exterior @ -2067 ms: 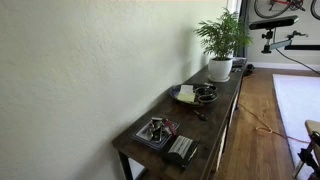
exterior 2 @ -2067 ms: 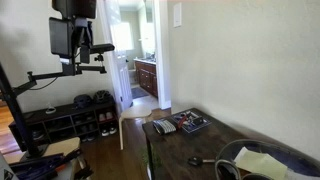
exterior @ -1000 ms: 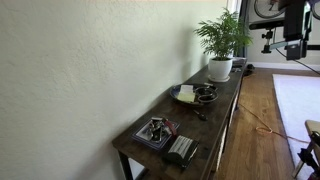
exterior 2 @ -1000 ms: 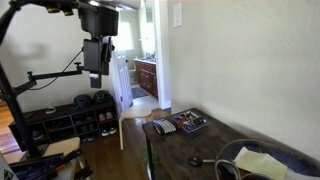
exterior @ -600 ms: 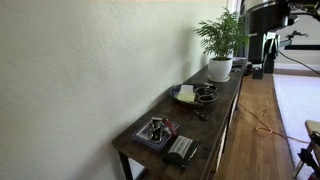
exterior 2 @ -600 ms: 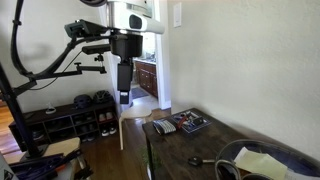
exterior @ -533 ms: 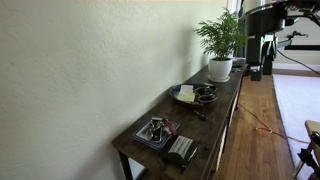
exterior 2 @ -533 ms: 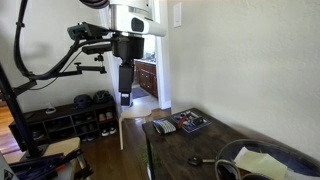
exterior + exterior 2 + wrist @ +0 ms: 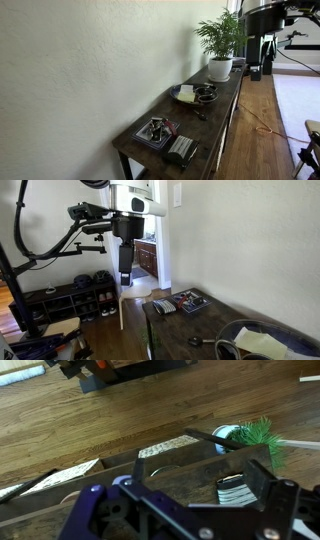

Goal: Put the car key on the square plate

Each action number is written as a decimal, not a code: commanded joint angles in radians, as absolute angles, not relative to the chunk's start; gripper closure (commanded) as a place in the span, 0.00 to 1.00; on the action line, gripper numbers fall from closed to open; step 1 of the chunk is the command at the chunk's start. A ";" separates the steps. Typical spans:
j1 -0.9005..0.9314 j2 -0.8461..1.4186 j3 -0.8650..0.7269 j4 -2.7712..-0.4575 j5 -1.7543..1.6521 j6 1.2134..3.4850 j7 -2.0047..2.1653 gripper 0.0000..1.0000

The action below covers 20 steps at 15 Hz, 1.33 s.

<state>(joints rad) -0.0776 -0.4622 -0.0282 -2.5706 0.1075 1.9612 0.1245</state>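
- Since a couple of seconds ago the arm has swung in from the far corner toward the long dark wooden table (image 9: 176,326). Over the last half second it has hardly stirred.
- Its black two-fingered gripper (image 9: 125,280) hangs high over the floor on the room side of the table. In the wrist view the fingers look spread wide, with nothing between them.
- What I take for the car key (image 9: 195,340) — a small dark lump trailing a thin strand — lies on the bare tabletop. It is well below the gripper and wallward of it, between the round dish with a yellow piece (image 9: 240,326) and the flat dark grey-blue square plate (image 9: 190,302). It is too small to tell its long axis.
- Only an exterior view shows shiny bits already on the square plate (image 9: 155,133), with the black ribbed box (image 9: 181,150) just beside it. The wrist view shows the green potted plant (image 9: 260,435) instead.
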 commanded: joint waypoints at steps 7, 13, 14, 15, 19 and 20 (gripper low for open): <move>-0.074 -0.259 -0.011 -2.526 0.117 2.168 0.214 0.00; -0.068 -0.071 -0.016 -2.433 0.113 2.292 0.229 0.00; -0.067 -0.049 -0.018 -2.417 0.112 2.298 0.231 0.00; -0.068 -0.099 -0.023 -2.454 0.110 2.274 0.202 0.00; -0.067 -0.071 -0.024 -2.438 0.110 2.275 0.202 0.00; -0.067 -0.072 -0.024 -2.438 0.110 2.275 0.202 0.00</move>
<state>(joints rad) -0.0768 -0.0718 -0.0141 -2.4389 0.1110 2.2771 0.2011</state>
